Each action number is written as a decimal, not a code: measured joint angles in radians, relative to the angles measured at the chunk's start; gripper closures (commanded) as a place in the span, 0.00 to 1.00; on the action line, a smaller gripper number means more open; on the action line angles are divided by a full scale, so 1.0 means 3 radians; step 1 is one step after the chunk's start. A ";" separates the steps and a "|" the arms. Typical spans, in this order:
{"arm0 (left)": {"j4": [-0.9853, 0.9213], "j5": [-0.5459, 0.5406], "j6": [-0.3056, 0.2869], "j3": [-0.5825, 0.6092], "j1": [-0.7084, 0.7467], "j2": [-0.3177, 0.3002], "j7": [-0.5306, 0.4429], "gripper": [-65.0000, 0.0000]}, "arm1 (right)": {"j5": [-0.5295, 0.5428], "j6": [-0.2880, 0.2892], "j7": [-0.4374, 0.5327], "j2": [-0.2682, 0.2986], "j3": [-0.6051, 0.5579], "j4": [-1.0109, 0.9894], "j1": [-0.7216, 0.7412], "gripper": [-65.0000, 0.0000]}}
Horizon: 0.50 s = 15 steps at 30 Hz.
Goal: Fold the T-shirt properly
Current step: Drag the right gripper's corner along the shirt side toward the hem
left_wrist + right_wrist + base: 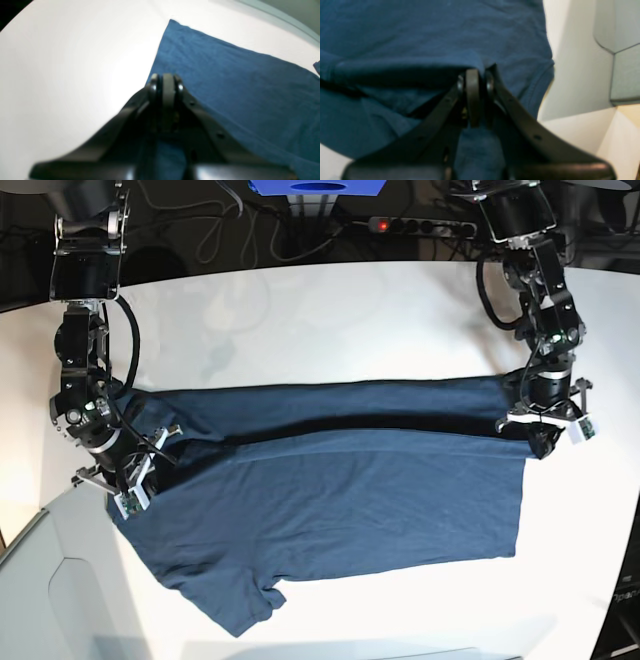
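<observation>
2 grippers are what you have working here, each clamped on cloth. Nearest the camera in the base view, your right gripper [128, 470] sits low on that view's left, jaws pinched tight on a fold of the T-shirt [350, 490] at its sleeve end; in the right wrist view the navy fabric bunches between the closed fingertips [472, 82]. Farther back, on that view's right, your left gripper [543, 435] has its jaws closed on the shirt's hem corner, and in the left wrist view the cloth runs under the closed fingers [168, 85]. The T-shirt lies across the white table [330, 330], long axis running left to right between the 2 grippers, its far edge lifted and folded forward over the body, 1 sleeve pointing toward the camera.
</observation>
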 measured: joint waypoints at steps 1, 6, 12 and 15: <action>0.0000 0.0000 0.0000 0.0000 0.0000 -0.0001 0.0001 1.00 | -0.0001 -0.0001 0.0022 0.0005 -0.0042 0.0000 0.0031 1.00; -0.0001 0.0001 0.0000 0.0000 -0.0001 -0.0001 0.0006 1.00 | 0.0010 0.0000 0.0023 -0.0015 -0.0268 -0.0095 0.0045 1.00; -0.0004 0.0001 0.0001 0.0000 -0.0008 0.0005 0.0005 1.00 | -0.0003 0.0000 0.0027 0.0000 -0.0474 -0.0113 0.0149 1.00; -0.0004 0.0001 0.0000 0.0000 -0.0003 0.0005 0.0005 1.00 | 0.0014 0.0000 0.0053 0.0001 -0.0525 -0.0113 0.0186 1.00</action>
